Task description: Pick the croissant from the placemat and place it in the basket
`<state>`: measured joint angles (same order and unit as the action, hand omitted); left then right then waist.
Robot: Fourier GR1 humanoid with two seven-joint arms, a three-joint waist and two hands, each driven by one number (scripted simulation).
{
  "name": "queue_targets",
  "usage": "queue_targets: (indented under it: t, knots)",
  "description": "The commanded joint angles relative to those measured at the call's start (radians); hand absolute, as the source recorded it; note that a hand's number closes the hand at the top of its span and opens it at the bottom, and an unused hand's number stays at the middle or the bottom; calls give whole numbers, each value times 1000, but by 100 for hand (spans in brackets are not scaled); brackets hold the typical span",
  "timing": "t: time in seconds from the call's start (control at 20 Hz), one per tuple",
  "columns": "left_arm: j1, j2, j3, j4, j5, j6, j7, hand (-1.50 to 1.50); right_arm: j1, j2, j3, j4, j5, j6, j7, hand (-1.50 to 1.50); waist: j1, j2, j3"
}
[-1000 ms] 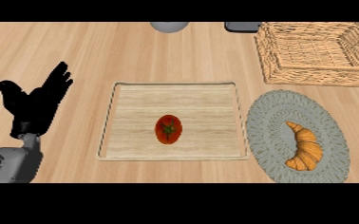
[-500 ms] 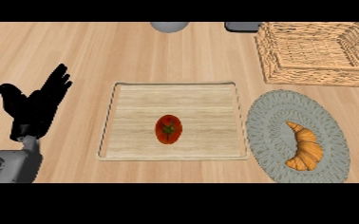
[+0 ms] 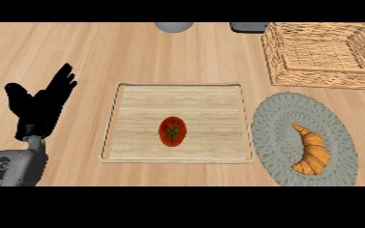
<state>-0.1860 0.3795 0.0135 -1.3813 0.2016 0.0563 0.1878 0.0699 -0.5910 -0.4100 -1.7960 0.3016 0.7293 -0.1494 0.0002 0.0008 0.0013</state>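
Note:
A golden croissant [image 3: 312, 150] lies on a round grey woven placemat [image 3: 278, 125] at the lower right of the counter. The wicker basket [image 3: 281, 67] stands at the upper right, beyond the placemat, and nothing shows inside it. My left hand [image 3: 41, 107] rests open at the left edge, fingers up, far from the croissant. My right hand is not in view.
A wooden tray [image 3: 206, 111] lies in the middle with a red tomato [image 3: 172, 131] on it. A grey round object [image 3: 175, 26] and a dark grey object [image 3: 249, 27] sit at the far edge of the counter.

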Motion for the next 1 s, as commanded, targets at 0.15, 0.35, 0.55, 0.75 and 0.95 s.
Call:
queue_targets:
  t: [0.15, 0.35, 0.55, 0.75, 0.95]
  knots:
    - [-17, 1, 23, -23, -21, -14, 44, 0, 11, 135, 64, 126, 110, -148, -154, -150, -1, -1, -1]
    - [-37, -42, 24, -22, -48, -5, 68, 0, -53, 154, 132, 209, 211, -192, -141, -150, 0, -1, -1]
    - [3, -41, 42, -19, -51, -24, 4, 0, -38, 160, 204, 225, 302, -205, -110, -150, 1, -1, -1]
    - [-44, -53, 65, 28, -58, -45, 20, 0, -90, 158, 231, 355, 370, -257, -181, -150, 1, -1, -1]
    - [-20, -96, 43, -7, -99, -30, 33, 0, -125, 102, 185, 460, 372, -250, -261, -150, 0, -1, -1]
